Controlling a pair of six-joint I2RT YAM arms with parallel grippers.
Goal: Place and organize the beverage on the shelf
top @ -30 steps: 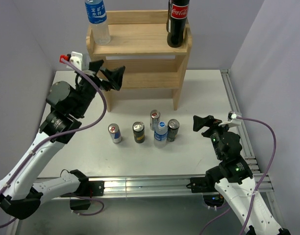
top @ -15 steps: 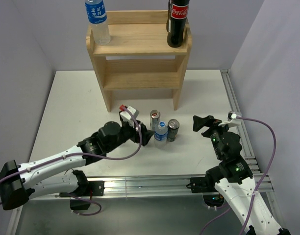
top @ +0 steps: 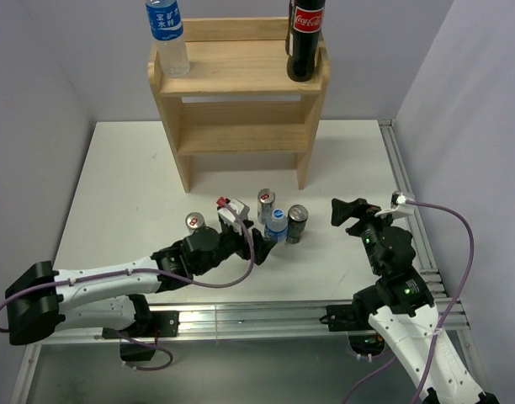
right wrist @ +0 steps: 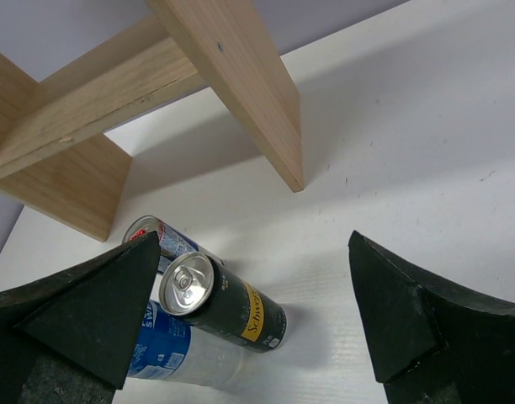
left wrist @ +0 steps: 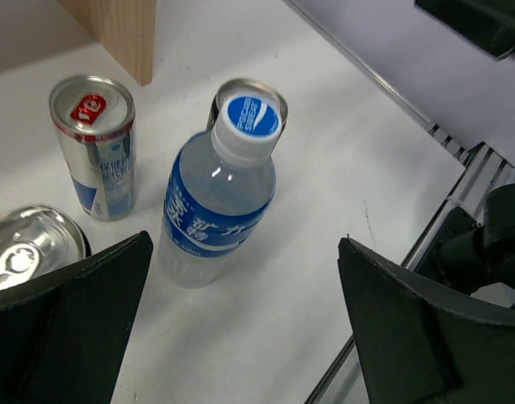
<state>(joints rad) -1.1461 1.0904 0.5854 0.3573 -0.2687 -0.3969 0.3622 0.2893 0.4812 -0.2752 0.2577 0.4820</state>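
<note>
The pale wooden shelf (top: 241, 71) stands at the back, with a tall water bottle (top: 167, 38) on its top left and a cola bottle (top: 305, 38) on its top right. On the table stand a small blue-label water bottle (top: 277, 225) (left wrist: 220, 189), a black can (top: 297, 223) (right wrist: 228, 307), a red-logo can (top: 266, 202) (left wrist: 93, 147) and another red-logo can (top: 194, 220). My left gripper (top: 256, 240) (left wrist: 241, 337) is open, low over the table, just short of the small bottle. A silver-topped can (left wrist: 26, 244) sits by its left finger. My right gripper (top: 350, 210) (right wrist: 253, 328) is open and empty, right of the cans.
The shelf's lower board (top: 241, 139) holds nothing. Its front right leg (right wrist: 241, 84) stands just behind the cans. A metal rail (top: 413, 219) runs along the table's right edge and another (top: 283, 316) along the front. Grey walls close in both sides.
My left arm has swung down from beside the shelf to lie low across the table, its open gripper now at the cluster of cans. The right arm has not moved.
</note>
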